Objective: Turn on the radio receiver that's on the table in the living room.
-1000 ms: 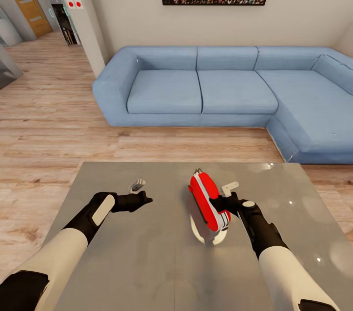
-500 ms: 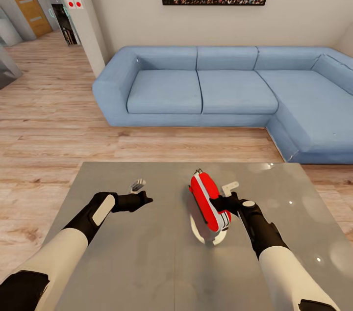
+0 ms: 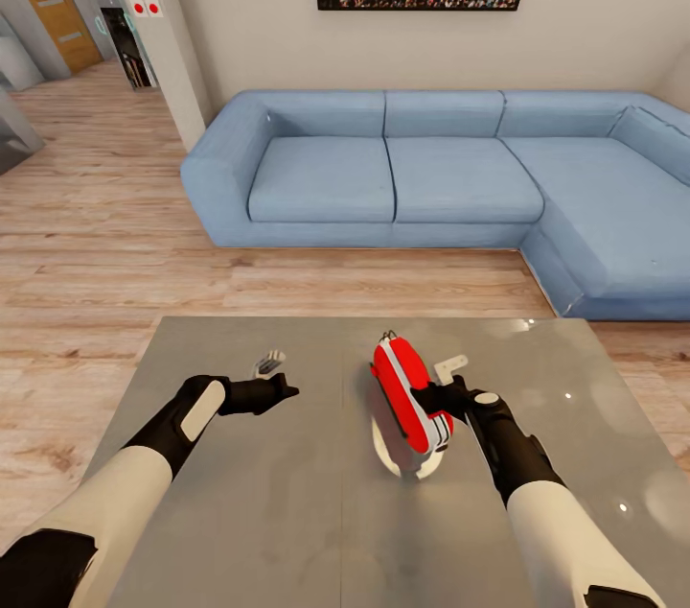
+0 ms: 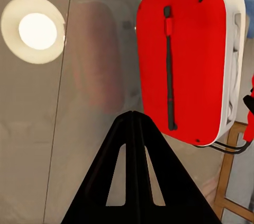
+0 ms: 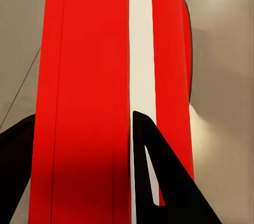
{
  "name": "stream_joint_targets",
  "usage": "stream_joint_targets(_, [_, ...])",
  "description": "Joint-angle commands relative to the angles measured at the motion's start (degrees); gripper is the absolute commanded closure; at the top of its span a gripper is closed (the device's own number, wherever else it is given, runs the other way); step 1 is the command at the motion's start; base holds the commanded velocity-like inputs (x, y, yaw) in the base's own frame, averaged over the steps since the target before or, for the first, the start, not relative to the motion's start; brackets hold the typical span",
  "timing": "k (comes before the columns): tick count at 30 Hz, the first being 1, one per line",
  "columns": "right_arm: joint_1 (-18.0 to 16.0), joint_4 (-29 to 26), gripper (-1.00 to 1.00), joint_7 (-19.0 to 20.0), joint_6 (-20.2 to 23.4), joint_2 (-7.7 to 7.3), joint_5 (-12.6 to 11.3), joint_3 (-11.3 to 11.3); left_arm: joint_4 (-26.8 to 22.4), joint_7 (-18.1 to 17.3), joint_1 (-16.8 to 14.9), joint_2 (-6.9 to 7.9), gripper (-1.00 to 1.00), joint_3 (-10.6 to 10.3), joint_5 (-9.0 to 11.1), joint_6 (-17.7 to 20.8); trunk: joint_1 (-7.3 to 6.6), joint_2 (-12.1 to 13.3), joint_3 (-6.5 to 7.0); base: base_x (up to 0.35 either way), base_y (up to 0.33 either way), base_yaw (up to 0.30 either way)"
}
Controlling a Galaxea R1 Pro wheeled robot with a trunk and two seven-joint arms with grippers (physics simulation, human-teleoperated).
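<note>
Radio receiver (image 3: 406, 393) nudged slightly w/ right pincer (image 3: 429, 394) gripping it.

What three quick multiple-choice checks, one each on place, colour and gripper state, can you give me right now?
1. Where is the radio receiver?
A. on the sofa
B. on the table
C. on the floor
2. What colour is its body?
A. red
B. blue
C. green
3. How is the left gripper?
A. shut on the radio
B. wide open
C. shut, holding nothing

B: it stands on the grey table, at the right gripper.
A: glossy red with white trim.
C: the left wrist view shows its fingers pressed together, short of the radio.
</note>
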Motion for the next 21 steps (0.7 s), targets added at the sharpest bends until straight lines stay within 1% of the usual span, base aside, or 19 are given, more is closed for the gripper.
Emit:
stream_joint_targets(1, [-0.01,-0.02,1.0,0.0,0.01,-0.01,-0.17,0.0,0.0,0.0,0.0,-0.01,1.0,0.0,0.0,0.0,0.0,0.0,0.0,0.0,0.0,0.0])
stream_joint_targets(21, [-0.01,-0.01,1.0,0.0,0.02,0.13,-0.15,0.0,0.01,0.01,0.0,-0.01,1.0,0.03,0.09,0.03,0.0,0.0,0.0,0.0,0.0,0.0])
